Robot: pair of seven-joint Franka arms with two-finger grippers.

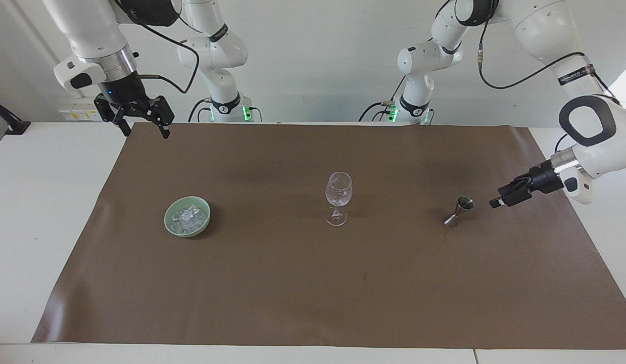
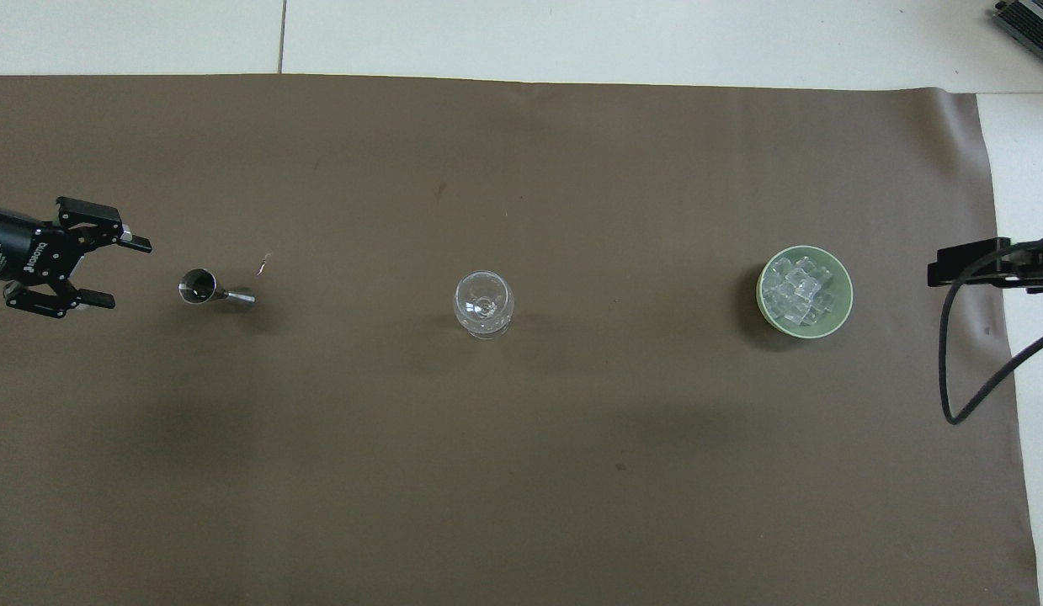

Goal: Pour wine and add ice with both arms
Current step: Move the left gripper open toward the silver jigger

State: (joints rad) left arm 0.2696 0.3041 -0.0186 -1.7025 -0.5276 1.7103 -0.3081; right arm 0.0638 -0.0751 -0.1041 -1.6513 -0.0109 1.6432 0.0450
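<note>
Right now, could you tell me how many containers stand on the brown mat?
3: a green bowl at the right arm's end, a wine glass mid-mat, and a metal jigger at the left arm's end.
</note>
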